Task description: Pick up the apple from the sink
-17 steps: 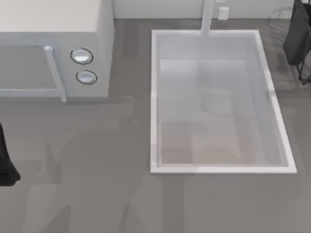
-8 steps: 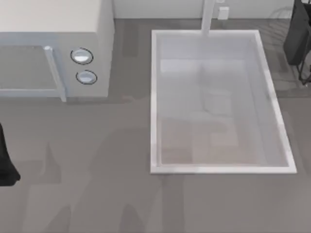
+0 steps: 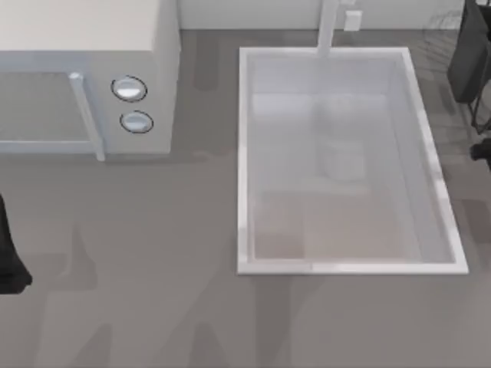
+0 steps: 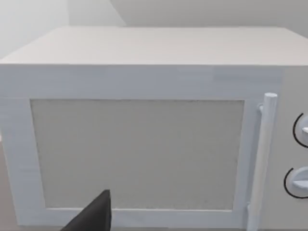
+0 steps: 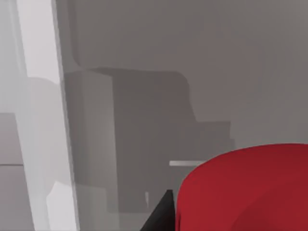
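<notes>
The apple (image 5: 245, 192) is a smooth bright-red blob close up in the right wrist view. One dark fingertip (image 5: 161, 216) of my right gripper presses against its side, and it hangs over grey table just outside the sink's white rim (image 5: 41, 96). From above, the sink (image 3: 345, 267) is a large white basin with pale walls and nothing red inside. A dark part of my right arm (image 3: 483, 149) pokes in at the right edge beside the sink. My left arm (image 3: 9, 261) is parked at the left edge.
A white microwave (image 3: 84, 77) with two round knobs stands at the back left, and its door (image 4: 144, 144) faces the left wrist camera. A white faucet post (image 3: 328, 27) rises at the sink's far short side. A dark stand (image 3: 469, 61) sits at the back right.
A dark part of my right arm has come into the top view at the right edge beside the sink. Shadows inside the basin have shifted. The left arm has not moved.
</notes>
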Controlling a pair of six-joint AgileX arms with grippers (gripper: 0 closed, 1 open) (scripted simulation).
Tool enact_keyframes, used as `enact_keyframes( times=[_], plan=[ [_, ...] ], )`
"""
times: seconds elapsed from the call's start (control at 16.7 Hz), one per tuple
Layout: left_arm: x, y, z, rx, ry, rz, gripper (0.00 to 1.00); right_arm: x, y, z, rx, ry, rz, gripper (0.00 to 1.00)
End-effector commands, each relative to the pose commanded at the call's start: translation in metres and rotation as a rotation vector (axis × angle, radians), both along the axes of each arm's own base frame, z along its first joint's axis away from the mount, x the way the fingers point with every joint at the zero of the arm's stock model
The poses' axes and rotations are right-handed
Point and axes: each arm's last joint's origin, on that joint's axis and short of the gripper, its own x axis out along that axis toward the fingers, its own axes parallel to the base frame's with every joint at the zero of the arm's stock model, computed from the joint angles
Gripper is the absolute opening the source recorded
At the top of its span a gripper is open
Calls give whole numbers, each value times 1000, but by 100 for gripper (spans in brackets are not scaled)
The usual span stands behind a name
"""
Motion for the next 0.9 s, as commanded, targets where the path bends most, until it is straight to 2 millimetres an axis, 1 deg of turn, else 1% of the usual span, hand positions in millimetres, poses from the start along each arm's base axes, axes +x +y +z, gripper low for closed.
enact_keyframes(
  times=[0.12,0.9],
  plan=[
    [0,0,0,0,0,0,100,0,0,0,0,0,0,0],
    [0,0,0,0,0,0,100,0,0,0,0,0,0,98]
  ],
)
